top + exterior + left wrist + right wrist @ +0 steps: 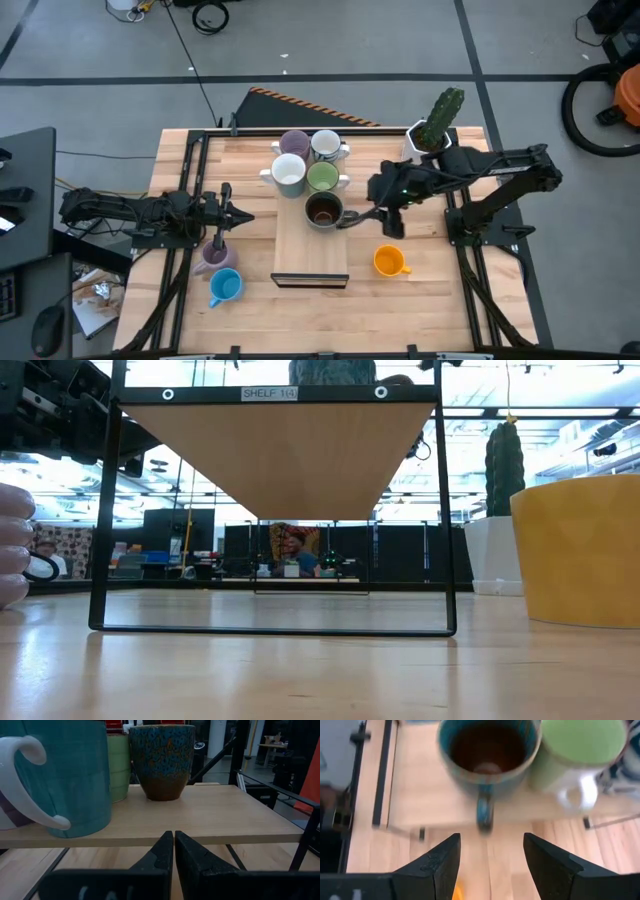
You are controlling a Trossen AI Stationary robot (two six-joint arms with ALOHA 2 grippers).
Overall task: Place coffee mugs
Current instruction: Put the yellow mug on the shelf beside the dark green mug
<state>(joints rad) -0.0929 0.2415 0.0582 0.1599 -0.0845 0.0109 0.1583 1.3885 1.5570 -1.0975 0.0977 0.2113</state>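
A wooden shelf (pixel 310 255) stands mid-table and carries several coffee mugs: purple (pixel 293 143), grey-white (pixel 325 146), white (pixel 289 173), light green (pixel 322 178) and dark brown (pixel 322 211). The dark brown mug's handle (pixel 484 812) points toward the table's right. On the table stand an orange mug (pixel 390 261), a blue mug (pixel 225 287) and a purple mug (pixel 213 254). My right gripper (pixel 490 855) hangs open, raised just right of the shelf, with nothing between its fingers. My left gripper (pixel 173 845) is shut, level, at the shelf's left side.
A white pot with a green cactus (pixel 437 122) stands at the far right, behind my right arm. The shelf's black frame (pixel 270 510) spans the middle of the low view, with the orange mug (pixel 580 550) close at the right.
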